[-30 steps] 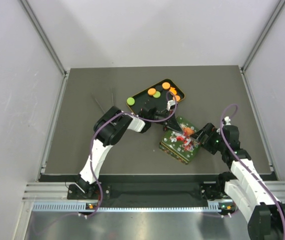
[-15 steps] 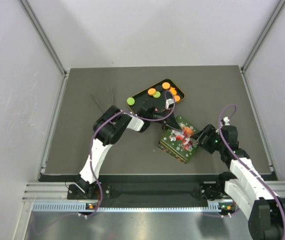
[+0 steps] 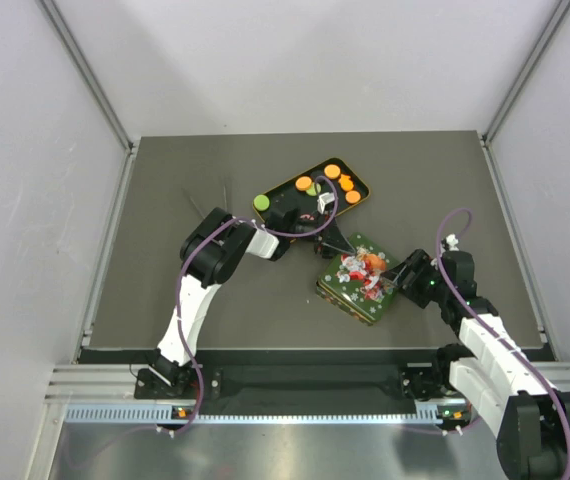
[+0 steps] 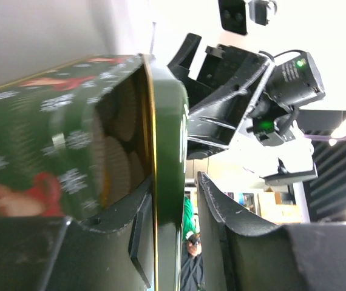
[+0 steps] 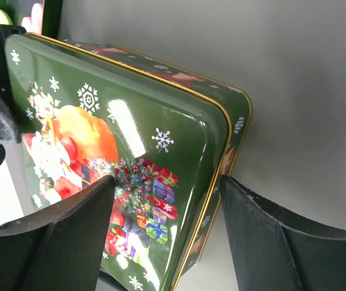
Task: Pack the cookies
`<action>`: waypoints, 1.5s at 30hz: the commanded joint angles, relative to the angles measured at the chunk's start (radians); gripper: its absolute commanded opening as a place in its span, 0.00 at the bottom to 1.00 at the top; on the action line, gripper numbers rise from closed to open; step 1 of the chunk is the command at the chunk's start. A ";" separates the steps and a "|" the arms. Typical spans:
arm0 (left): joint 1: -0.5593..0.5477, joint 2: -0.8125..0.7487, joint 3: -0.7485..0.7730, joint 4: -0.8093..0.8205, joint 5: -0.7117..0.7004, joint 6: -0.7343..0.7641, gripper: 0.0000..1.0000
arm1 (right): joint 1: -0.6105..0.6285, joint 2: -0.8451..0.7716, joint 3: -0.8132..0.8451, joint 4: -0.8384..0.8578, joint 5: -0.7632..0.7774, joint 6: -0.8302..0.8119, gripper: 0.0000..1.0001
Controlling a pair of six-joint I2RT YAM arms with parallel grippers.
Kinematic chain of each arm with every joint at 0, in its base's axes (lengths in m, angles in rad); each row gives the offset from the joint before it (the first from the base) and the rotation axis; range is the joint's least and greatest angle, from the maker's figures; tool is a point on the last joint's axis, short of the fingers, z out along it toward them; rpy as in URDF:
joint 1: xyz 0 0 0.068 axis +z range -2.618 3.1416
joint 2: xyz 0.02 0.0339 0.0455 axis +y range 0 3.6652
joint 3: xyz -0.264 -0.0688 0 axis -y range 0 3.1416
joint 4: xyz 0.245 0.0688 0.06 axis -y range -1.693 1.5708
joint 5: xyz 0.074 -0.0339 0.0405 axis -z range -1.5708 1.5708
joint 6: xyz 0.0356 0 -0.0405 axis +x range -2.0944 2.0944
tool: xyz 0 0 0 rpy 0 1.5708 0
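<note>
On the dark table (image 3: 165,290) lay a green Christmas tin (image 3: 350,292), its Santa-printed lid (image 5: 100,139) tilted up from the body, and just behind the tin, farther from the arm bases, sat a black tray (image 3: 287,190). The left gripper (image 4: 172,185) straddled the lid's gold-edged rim with a sliver of daylight beside one finger, while the right gripper (image 5: 167,179) stood spread wide about the tin's near-right corner; I could not tell whether either clamped. The cookies (image 3: 304,183), orange and green, rested on the tray behind the tin.
</note>
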 commanded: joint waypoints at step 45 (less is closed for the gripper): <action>0.127 -0.324 0.017 -0.925 -0.286 0.789 0.50 | 0.012 -0.001 0.086 -0.057 0.026 -0.048 0.85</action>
